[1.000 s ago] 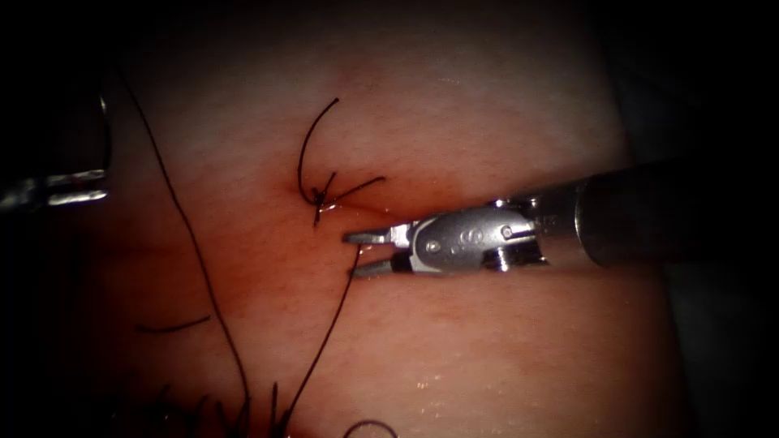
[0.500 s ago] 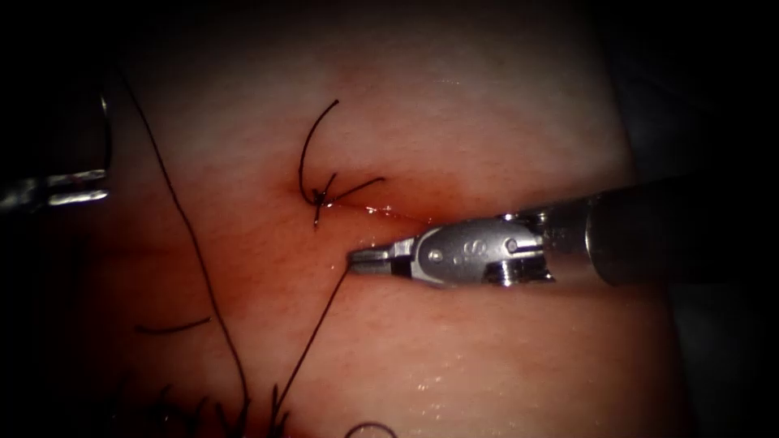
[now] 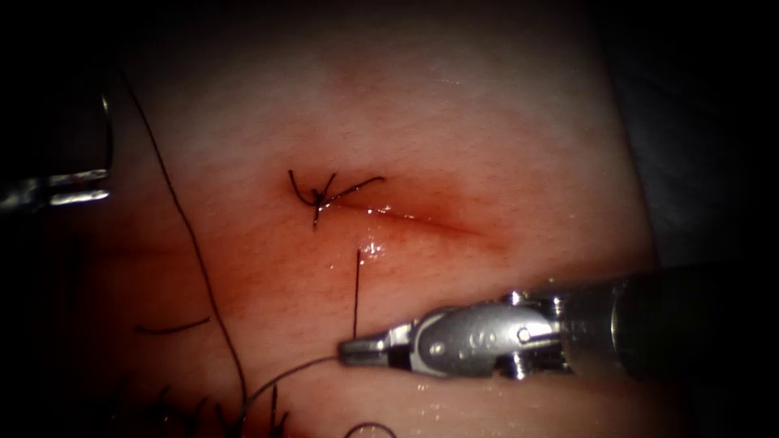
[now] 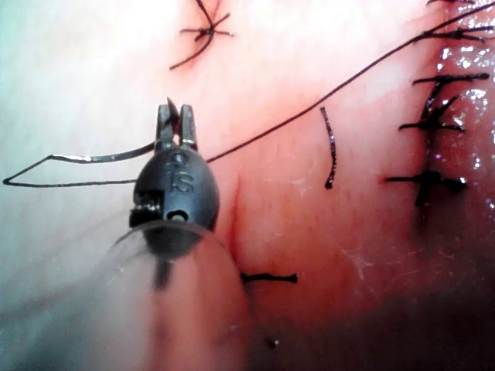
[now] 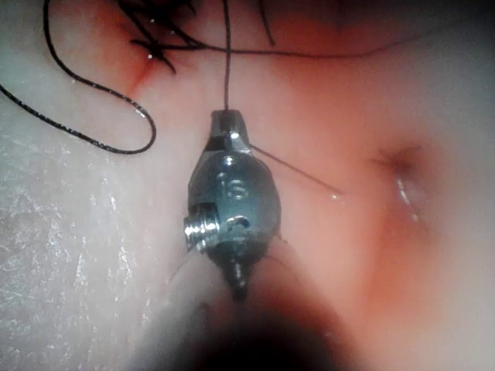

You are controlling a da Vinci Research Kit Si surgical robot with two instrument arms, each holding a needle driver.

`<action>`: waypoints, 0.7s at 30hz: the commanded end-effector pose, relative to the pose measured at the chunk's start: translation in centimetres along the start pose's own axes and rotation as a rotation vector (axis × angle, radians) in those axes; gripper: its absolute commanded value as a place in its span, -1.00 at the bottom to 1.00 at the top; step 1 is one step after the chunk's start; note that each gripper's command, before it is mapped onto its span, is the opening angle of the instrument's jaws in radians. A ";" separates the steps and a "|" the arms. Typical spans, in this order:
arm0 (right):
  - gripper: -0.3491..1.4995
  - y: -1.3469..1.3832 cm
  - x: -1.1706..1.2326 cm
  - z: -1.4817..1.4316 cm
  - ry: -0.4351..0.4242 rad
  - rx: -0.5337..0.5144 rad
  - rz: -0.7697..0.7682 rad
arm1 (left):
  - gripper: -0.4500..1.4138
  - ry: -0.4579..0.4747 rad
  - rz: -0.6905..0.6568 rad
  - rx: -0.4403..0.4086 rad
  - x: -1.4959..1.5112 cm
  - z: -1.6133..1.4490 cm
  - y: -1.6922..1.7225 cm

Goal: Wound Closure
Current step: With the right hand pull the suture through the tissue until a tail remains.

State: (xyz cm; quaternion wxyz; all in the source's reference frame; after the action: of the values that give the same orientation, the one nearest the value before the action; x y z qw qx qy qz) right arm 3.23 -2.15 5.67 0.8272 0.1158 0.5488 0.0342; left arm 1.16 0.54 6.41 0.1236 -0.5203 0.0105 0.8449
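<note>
Fingers of the right tool (image 3: 349, 350) are clenched on the thread (image 3: 355, 292), a taut strand rising toward 12 o'clock to where it enters the tissue (image 3: 503, 122). That entry point sits at 6 o'clock of the cut (image 3: 406, 217), near the cut's knotted end. From the grip, the thread's slack trails off toward 8 o'clock. The right wrist view agrees: closed tip (image 5: 228, 122) with the strand pinched at it.

Left tool (image 4: 176, 117) is parked at 9 o'clock of the scene, well apart from the cut. Its fingers look slightly parted around the needle, which they hold.

Needle: it is in the left tool's jaws.

Progress, as a judgement:
- One knot (image 3: 320, 195) is tied at the 9 o'clock end of the cut, with short ends sticking out.
- A loose cut piece of thread (image 3: 172, 327) lies at 8 o'clock.
- The left wrist view has a row of finished stitches (image 4: 425, 182) on another line.
- The cut from the knot toward 4 o'clock is unstitched, glistening with red fluid (image 3: 381, 212).
- So one stitch is done on this cut, a second bite looks placed but untied, and most of the closure is left.
</note>
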 end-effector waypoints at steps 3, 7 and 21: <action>-1.00 -0.11 0.03 0.04 0.001 0.007 -0.002 | -1.00 0.001 0.001 -0.002 -0.03 0.08 0.00; -1.00 -0.28 0.10 0.03 -0.008 0.028 -0.016 | -1.00 -0.001 0.002 -0.004 -0.03 0.08 0.01; -1.00 -0.57 0.36 0.03 -0.003 0.063 -0.038 | -1.00 -0.001 0.001 -0.003 -0.03 0.09 0.01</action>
State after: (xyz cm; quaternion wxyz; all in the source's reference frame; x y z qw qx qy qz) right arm 3.29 -2.60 5.18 0.8249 0.1304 0.5501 0.0013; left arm 1.14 0.53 6.41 0.1225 -0.5195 0.0093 0.8456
